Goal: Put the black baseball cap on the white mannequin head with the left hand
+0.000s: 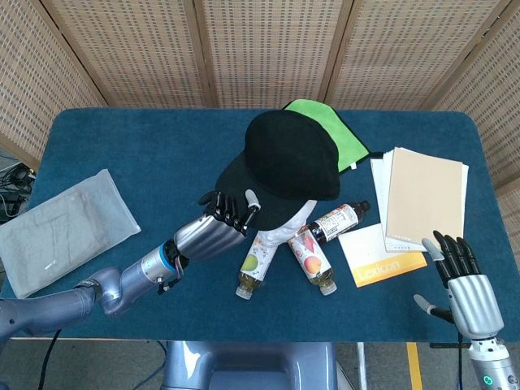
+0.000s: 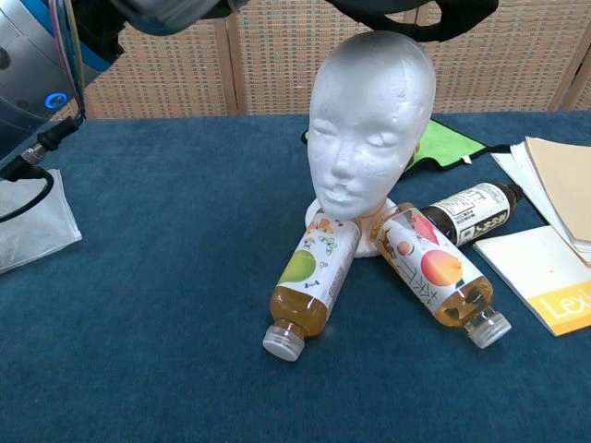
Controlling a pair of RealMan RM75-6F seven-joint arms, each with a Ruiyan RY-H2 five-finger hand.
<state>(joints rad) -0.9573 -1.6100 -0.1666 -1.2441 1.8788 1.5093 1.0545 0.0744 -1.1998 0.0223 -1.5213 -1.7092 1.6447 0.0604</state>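
1. While gripped at the brim by the left robot hand [image 1: 218,231], black baseball cap [image 1: 286,166] raised off the tabletop [image 1: 122,154] and held over the white mannequin head [image 2: 372,129], hiding almost all of it in the head view.
2. Seen from the chest view: cap's dark underside at the top edge, directly above the head's crown; contact between the two impossible to tell.
3. Left robot hand low and to the left of the cap crown, fingers [image 1: 231,208] wrapped over the brim's near edge, forearm reaching in from the lower left.
4. Right robot hand [image 1: 465,280] at the lower right corner, well apart from the cap, fingers spread, grasping nothing.
5. Mannequin head upright on its round white base, face toward the chest camera.
6. Two juice bottles lying at the base: green-apple bottle [image 2: 308,289] angled left, peach bottle [image 2: 434,275] angled right, both with caps toward the near edge.
7. Dark bottle [image 2: 469,213] lying behind the peach bottle.
8. Green cloth [image 1: 331,134] behind the head, partly covered by the cap in the head view.
9. Grey cloth [image 1: 58,227] at the left; papers [image 1: 424,195] and an orange-and-white booklet [image 1: 380,256] at the right.
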